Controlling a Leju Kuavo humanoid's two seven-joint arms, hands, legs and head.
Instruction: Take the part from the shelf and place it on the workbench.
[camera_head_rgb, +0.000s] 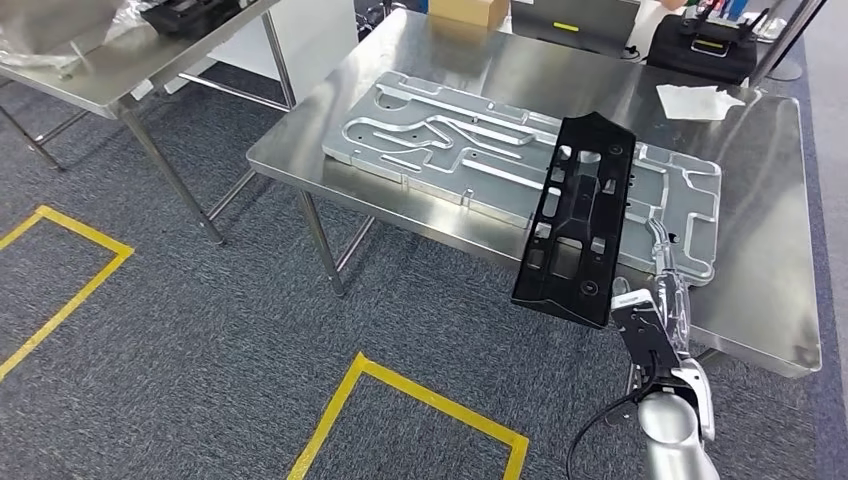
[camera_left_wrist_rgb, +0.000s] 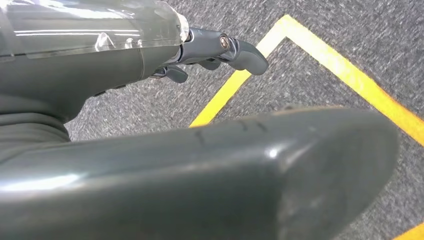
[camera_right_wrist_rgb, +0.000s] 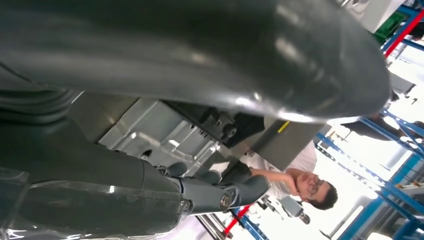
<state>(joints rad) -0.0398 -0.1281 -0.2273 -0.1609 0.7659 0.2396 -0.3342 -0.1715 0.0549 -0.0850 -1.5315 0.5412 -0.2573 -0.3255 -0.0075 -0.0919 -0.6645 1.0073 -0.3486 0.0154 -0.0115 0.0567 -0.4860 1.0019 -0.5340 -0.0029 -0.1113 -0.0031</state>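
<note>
Now right robot hand (camera_head_rgb: 655, 300) grips black part (camera_head_rgb: 577, 222) over workbench (camera_head_rgb: 760, 200) w/ alu plate (camera_head_rgb: 440, 140).

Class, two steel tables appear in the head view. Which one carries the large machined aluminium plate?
The nearer steel table, the one on the right by the right hand holding the black part, carries the aluminium plate. The far-left table bears plastic wrap instead.

Yellow tape lines (camera_head_rgb: 420, 395) mark the grey carpet (camera_head_rgb: 200, 330). A black case (camera_head_rgb: 703, 47), white paper (camera_head_rgb: 697, 101) and cardboard box (camera_head_rgb: 468, 10) sit farther back.
</note>
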